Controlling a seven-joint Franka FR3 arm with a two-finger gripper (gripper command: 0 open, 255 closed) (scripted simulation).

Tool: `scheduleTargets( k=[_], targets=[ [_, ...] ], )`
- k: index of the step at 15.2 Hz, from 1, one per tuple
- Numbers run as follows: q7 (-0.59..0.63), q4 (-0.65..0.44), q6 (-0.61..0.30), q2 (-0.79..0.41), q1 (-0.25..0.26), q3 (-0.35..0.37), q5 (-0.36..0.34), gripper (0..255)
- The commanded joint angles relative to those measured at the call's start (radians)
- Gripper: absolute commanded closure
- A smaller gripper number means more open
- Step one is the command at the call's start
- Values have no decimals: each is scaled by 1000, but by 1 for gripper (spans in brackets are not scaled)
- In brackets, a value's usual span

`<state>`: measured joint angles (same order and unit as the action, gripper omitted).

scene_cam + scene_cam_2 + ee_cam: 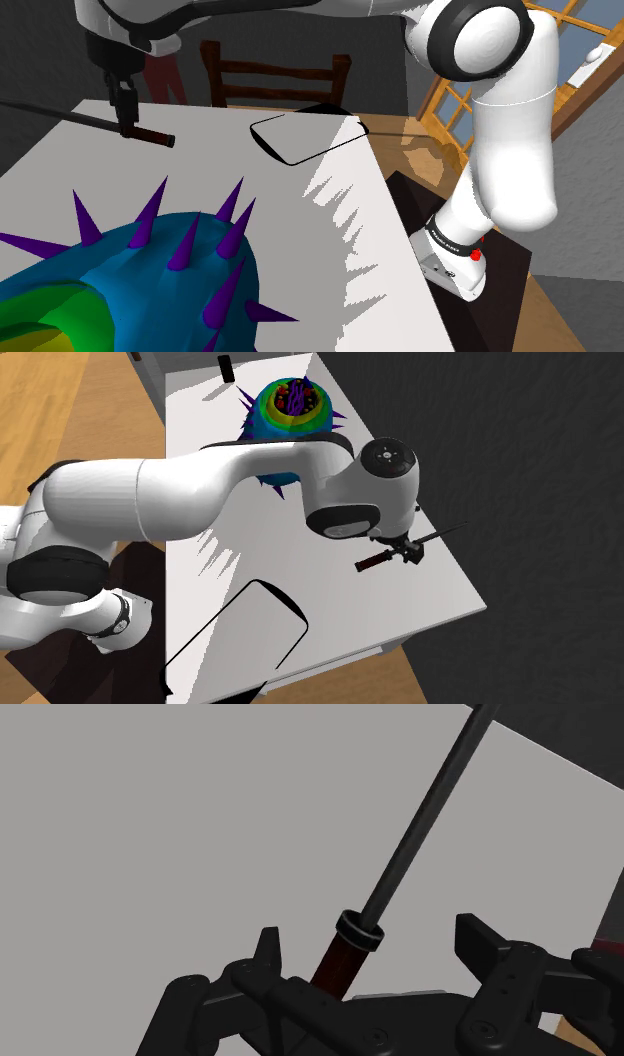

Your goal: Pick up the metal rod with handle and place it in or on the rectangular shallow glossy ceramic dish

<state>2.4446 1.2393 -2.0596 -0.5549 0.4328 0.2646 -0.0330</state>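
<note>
Here the hand [370, 932], spread wide, straddles the rod [420, 824], well apart from the dish [305, 135].

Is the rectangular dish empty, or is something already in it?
The dish is empty: its inside is bare in both exterior views. The rod is apart from it, at the open gripper.

The bench [350, 230] is bright white on the shoulder view's right and shaded grey on its left, with a jagged edge between. Everything looks sharp. The wrist view's light is flat.
</note>
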Motion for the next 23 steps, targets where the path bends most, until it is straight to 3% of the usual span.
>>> scheduleTargets(
  k=[1,12,13,23],
  targets=[
    [15,5,-19,-12,6,-5,-6,0],
    [18,11,-50,-38,12,-7,-11,0],
    [18,11,-50,-38,12,-7,-11,255],
    [18,-1,-37,-36,13,-7,-11,255]
  ],
)
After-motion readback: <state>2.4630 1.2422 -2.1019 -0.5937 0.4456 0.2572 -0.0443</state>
